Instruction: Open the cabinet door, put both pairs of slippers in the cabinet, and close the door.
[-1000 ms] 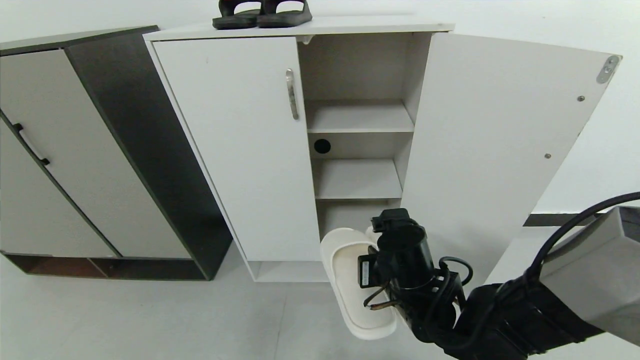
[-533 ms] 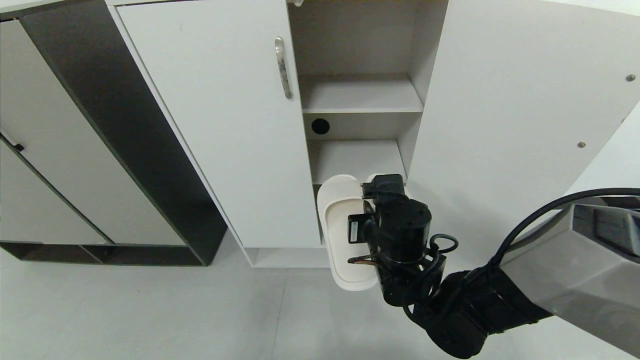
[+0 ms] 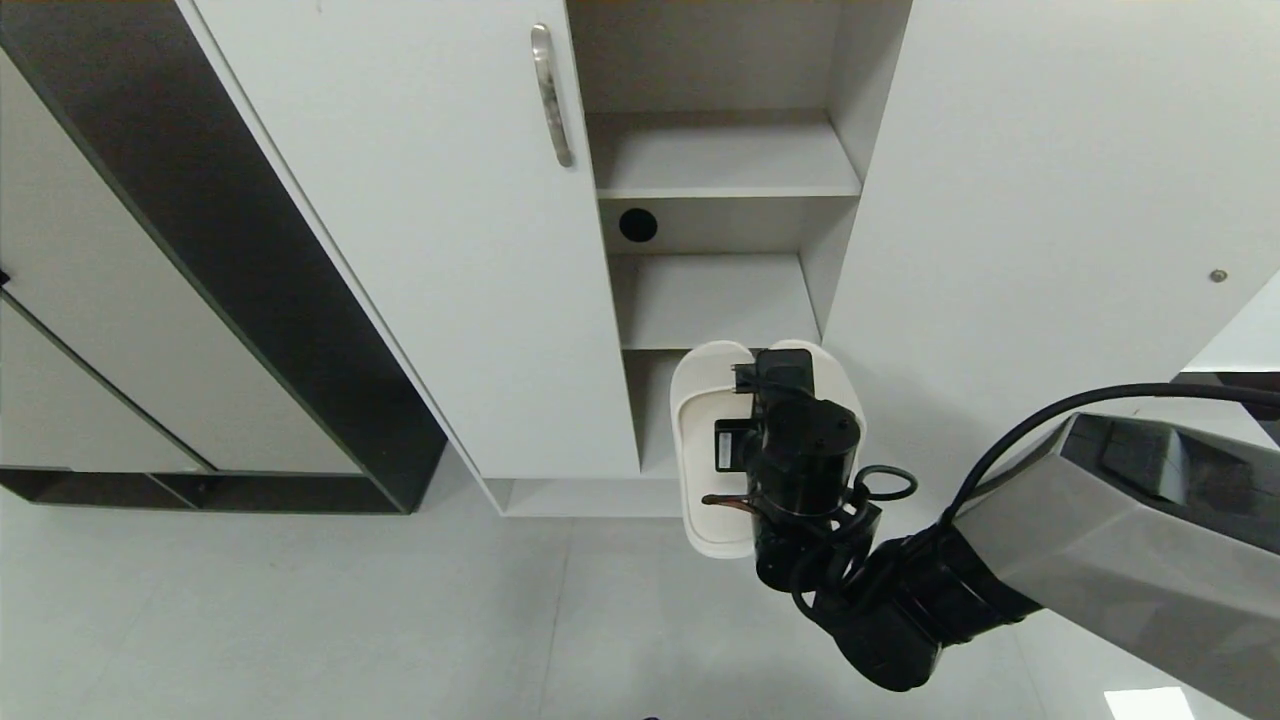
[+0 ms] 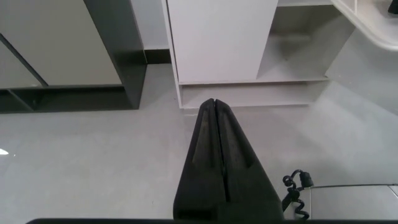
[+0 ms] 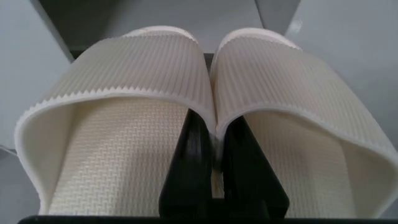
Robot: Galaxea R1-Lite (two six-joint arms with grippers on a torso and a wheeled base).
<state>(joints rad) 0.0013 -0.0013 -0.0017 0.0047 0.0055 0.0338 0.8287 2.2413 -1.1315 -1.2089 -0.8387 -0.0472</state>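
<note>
A pair of cream-white slippers point(image 3: 700, 440) hangs side by side in front of the white cabinet's point(image 3: 400, 250) open right half, at the height of the lowest compartment. My right gripper point(image 3: 775, 365) is shut on the slippers' inner edges, toes pointing into the cabinet. In the right wrist view the slippers point(image 5: 124, 112) flank my right gripper point(image 5: 214, 140), whose black fingers pinch both inner straps together. My left gripper point(image 4: 214, 143) is shut with nothing in it, low over the floor in front of the cabinet's base. One slipper point(image 4: 373, 22) shows at that view's corner.
The cabinet's right door point(image 3: 1000, 200) stands wide open beside my right arm. Its left door with a metal handle point(image 3: 551, 95) is closed. Two bare shelves point(image 3: 720, 300) lie inside. A dark grey cabinet point(image 3: 250, 250) stands to the left. Grey floor point(image 3: 300, 600) lies in front.
The head camera has moved closer and tilted down, so the cabinet top has left the picture. My right gripper has carried the slippers up and forward to the cabinet opening.
</note>
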